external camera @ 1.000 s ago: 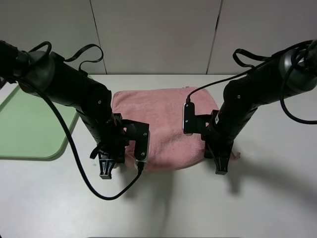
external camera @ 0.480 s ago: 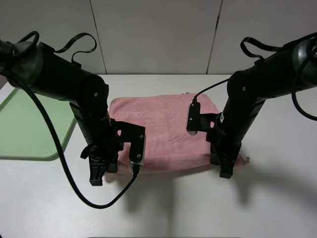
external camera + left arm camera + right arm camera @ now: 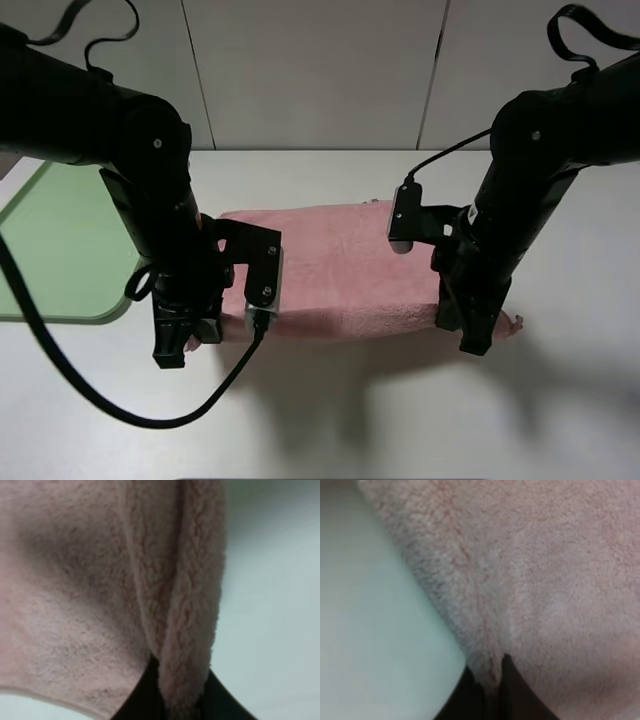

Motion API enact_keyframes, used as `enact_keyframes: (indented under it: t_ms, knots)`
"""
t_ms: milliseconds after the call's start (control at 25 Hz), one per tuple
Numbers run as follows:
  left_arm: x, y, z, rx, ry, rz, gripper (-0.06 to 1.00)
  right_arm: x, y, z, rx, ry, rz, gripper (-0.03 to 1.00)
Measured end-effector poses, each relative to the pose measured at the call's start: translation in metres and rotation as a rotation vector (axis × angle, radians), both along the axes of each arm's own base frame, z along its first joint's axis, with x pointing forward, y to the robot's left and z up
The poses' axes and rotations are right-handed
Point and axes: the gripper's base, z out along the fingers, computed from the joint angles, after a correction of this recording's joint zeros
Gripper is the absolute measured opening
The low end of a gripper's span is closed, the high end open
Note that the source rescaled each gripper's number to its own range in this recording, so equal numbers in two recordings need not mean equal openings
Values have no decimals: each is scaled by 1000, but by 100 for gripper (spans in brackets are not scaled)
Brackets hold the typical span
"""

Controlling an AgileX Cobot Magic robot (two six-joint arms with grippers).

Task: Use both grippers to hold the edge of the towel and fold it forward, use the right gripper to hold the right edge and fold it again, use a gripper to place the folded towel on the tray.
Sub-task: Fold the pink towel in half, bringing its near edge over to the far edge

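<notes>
Now the left fingers (image 3: 170,345) are clenched on the towel (image 3: 340,270) at its 8 o'clock corner. The right fingers (image 3: 476,338) are clenched on it at its 4 o'clock corner, so the near edge of the towel runs between the two. In the left wrist view a thick fold of the pink towel (image 3: 185,605) goes down between the dark left fingers (image 3: 137,705) and is pinched there. In the right wrist view the towel (image 3: 545,580) is pinched in the same way between the right fingers (image 3: 517,697), and the white counter (image 3: 370,630) shows beside it. A small tip of the towel sticks out past the right fingers toward 3 o'clock.

The towel lies in the middle of the counter (image 3: 400,420) as a wide band. Its long axis goes from 9 o'clock to 3 o'clock. Its far edge is toward 12 o'clock, and the near edge throws a shadow on the counter. The green tray (image 3: 60,260) is at 9 o'clock, just beside the left arm and apart from the towel.
</notes>
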Motion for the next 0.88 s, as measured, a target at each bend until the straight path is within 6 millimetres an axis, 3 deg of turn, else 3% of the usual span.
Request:
enact_keyframes:
  t_ms: [280, 600, 880]
  knots:
    - [-11, 5, 25, -22, 20, 17, 0, -11, -2, 25, 41, 9, -74, 0]
    - [-22, 9, 39, -20, 93, 41, 0, -27, -8, 53, 79, 15, -91, 0]
    - [-21, 10, 43, -30, 58, 36, 0, -29, -9, 60, 95, -8, -91, 0]
